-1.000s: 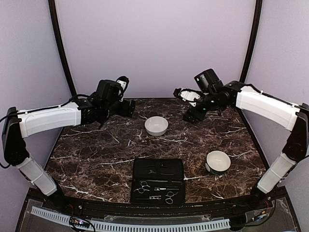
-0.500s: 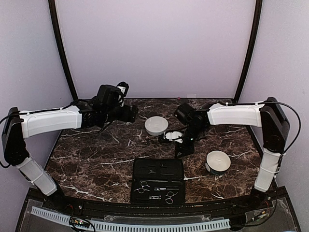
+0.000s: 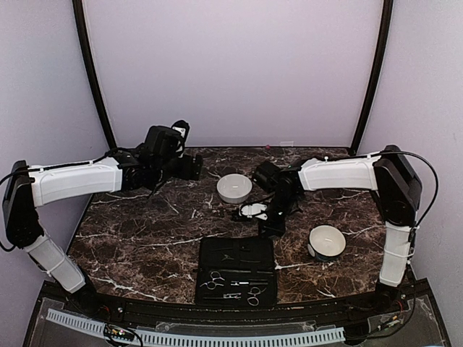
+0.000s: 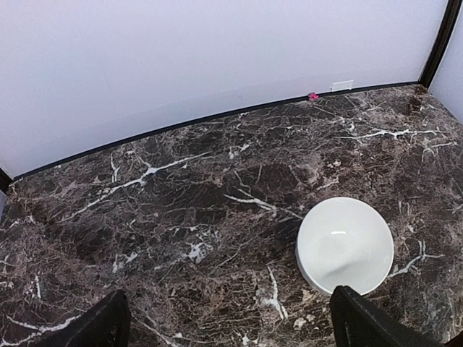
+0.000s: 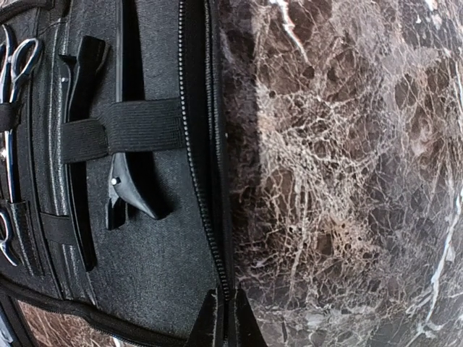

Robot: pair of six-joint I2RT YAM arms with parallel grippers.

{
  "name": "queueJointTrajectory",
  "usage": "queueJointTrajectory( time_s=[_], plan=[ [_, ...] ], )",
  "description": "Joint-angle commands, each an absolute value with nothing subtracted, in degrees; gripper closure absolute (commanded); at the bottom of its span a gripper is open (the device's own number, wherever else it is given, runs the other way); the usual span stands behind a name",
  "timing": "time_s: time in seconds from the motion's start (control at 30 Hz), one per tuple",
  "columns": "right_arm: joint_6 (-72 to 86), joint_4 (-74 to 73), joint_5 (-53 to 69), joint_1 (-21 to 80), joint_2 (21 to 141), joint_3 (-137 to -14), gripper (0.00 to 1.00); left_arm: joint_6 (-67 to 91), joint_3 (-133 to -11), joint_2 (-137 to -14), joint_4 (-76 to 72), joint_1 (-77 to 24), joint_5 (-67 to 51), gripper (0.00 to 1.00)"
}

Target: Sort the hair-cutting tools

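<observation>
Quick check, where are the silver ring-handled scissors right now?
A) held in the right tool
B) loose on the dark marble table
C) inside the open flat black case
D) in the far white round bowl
C: the silver ring-handled scissors sit strapped inside the open flat black case.

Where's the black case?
Top view: the black case lies open at the near middle of the table, the right gripper at its far right edge and a white bowl to its right.

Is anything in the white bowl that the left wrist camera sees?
No, the white bowl shows a bare inside, no tool in it.
</observation>
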State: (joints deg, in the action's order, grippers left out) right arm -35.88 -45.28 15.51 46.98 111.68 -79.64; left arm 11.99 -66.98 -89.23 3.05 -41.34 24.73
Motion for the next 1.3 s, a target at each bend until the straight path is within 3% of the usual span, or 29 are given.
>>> queueJointTrajectory(
  time_s=[0.0, 0.27, 0.47, 0.8, 0.87, 1.03, 1.27],
  plan=[
    [-35.82, -46.53, 16.25, 47.56, 112.15, -81.95, 1.0, 6.1, -66.03, -85.75, 0.62, -41.05, 23.13, 0.01],
    [-35.25, -46.48, 9.8, 47.2, 106.85, -86.0, 1.0, 3.2, -64.83, -84.04, -0.28, -41.05, 19.14, 0.01],
    [-34.38, -44.28, 5.87, 47.07, 101.6, -85.64, 1.0, 4.03, -66.17, -86.46, 1.82, -41.06, 9.92, 0.17],
    [-36.72, -38.48, 9.13, 47.04, 92.36, -72.21, 1.0, 3.71, -73.65, -97.38, 10.03, -41.11, -7.64, 0.91],
    [-37.46, -37.14, 8.69, 47.1, 91.77, -69.54, 1.0, 4.01, -75.72, -100.02, 11.96, -41.2, -10.65, 1.0],
    [-38.2, -35.62, 10.04, 47.45, 86.66, -66.49, 1.0, 2.93, -76.83, -103.55, 12.64, -42.75, -19.9, 1.0],
    [-38.1, -36.49, 10.31, 48.21, 83.8, -62.79, 1.0, -3.66, -79.08, -108.32, 17.49, -51.3, -22.37, 1.0]
  ],
)
